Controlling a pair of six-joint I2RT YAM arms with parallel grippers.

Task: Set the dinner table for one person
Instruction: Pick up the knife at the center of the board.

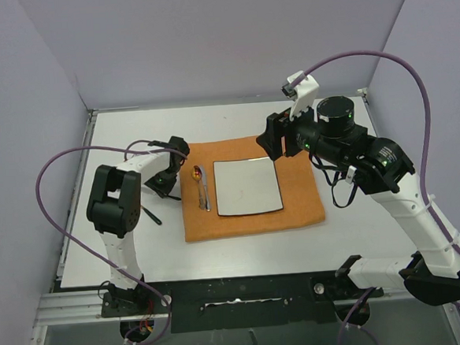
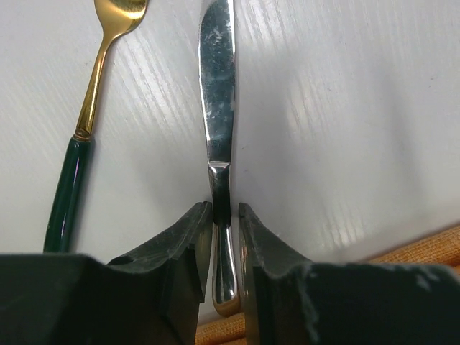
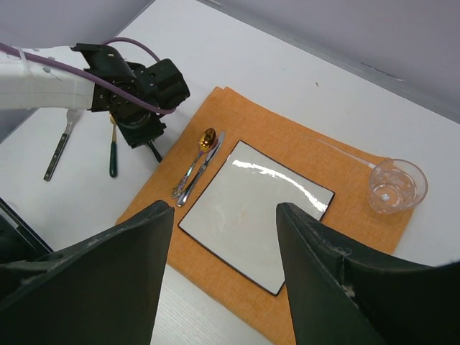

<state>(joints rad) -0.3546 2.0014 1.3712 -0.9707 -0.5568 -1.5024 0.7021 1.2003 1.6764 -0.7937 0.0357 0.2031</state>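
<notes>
The dinner table (image 1: 141, 250) fills my overhead view, white and matte, with both arm bases at its near edge. An orange mat (image 1: 241, 223) lies at its middle, and a square white plate (image 1: 247, 187) sits on the mat.

The right gripper (image 3: 224, 214) hangs above the mat's far right part, its jaws spread wide with nothing between them. From its camera I see a clear glass (image 3: 397, 187) standing on the mat's corner.

The left gripper (image 2: 225, 215) is down at the mat's left edge. Its jaws are drawn in close on either side of a silver knife (image 2: 217, 100) at the handle. I cannot tell whether they actually press it.

The knife lies flat on the bare table, and a gold fork (image 2: 93, 93) with a green handle lies just beside it. A gold-bowled spoon (image 3: 207, 141) rests on the mat left of the plate.
</notes>
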